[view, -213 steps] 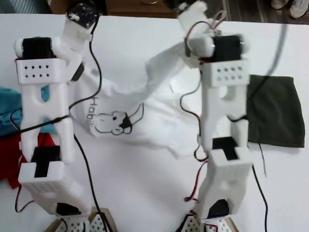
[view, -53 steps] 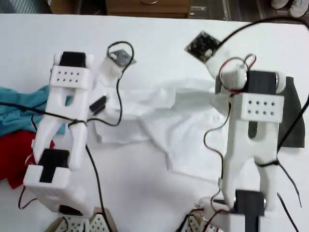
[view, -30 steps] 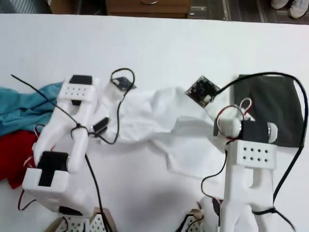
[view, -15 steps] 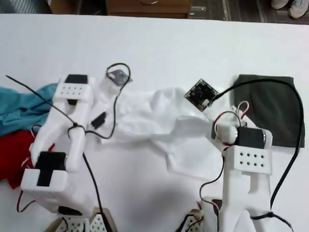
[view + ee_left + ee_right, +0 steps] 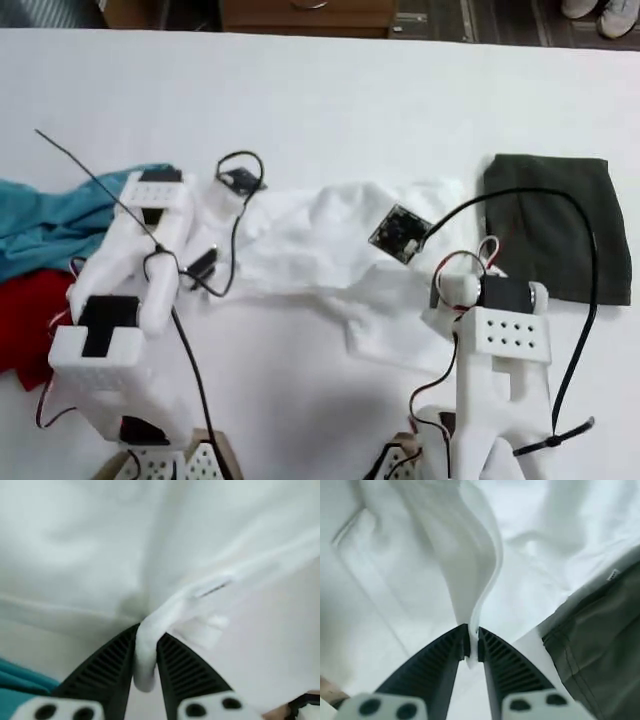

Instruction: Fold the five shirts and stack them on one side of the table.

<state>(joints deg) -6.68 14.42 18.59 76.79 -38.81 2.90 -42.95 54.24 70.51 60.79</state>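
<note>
The white shirt (image 5: 300,235) was pinched in thin folds by the left fingers (image 5: 107,667) and right fingers (image 5: 437,667) (both clenched); cloth could be lost if tugged unevenly.

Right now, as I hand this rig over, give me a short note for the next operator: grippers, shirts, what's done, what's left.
Left gripper: shut on a fold of the white shirt.
Right gripper: shut on another fold of it, close to the dark green shirt.
The white shirt lies bunched between the arms, partly folded.
Done: the dark green shirt lies folded flat at the right side of the table.
Left: finish the white shirt and stack it on the dark green one, then fold the teal shirt and the red shirt, heaped at the left edge.
</note>
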